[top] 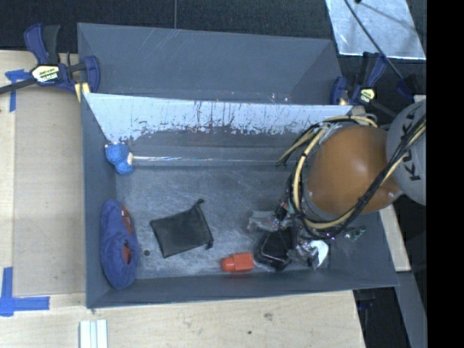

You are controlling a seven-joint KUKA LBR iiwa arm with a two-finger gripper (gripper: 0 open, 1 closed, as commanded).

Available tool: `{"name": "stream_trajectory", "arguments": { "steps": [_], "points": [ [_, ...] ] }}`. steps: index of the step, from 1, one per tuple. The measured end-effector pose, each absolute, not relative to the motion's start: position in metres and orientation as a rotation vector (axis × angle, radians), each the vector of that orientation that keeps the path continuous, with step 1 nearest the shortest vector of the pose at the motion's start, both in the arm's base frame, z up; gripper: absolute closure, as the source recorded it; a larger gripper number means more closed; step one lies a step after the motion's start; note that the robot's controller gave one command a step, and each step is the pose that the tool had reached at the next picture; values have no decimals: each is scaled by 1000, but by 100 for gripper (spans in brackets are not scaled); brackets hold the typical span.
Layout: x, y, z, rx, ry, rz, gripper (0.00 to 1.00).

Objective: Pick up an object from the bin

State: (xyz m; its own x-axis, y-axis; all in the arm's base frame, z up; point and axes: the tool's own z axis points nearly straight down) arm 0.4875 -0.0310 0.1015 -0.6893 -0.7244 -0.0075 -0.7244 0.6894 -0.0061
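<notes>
My gripper (pixel 293 239) is low in the bin's front right part, mostly hidden under the arm's orange cover. Right beside it, toward the front wall, is a small black boxy thing (pixel 273 251); whether the gripper touches it I cannot tell. A small orange-red block (pixel 237 263) lies just left of that, by the front wall. A grey crumpled piece (pixel 259 220) shows at the gripper's left side. A whitish shiny bit (pixel 317 251) sits at its right.
A flat black pouch (pixel 181 230) lies in the middle of the floor. A blue cloth bundle with orange spots (pixel 116 243) rests along the left wall. A small lumpy blue thing lies in the back left corner.
</notes>
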Motion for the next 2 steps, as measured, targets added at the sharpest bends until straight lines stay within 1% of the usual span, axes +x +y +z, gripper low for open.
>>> {"name": "stream_trajectory", "arguments": {
  "steps": [1,2],
  "points": [
    [512,-48,100,-1612,2693,-2,0],
    [524,-51,71,-1839,2555,-5,0]
  ]
}}
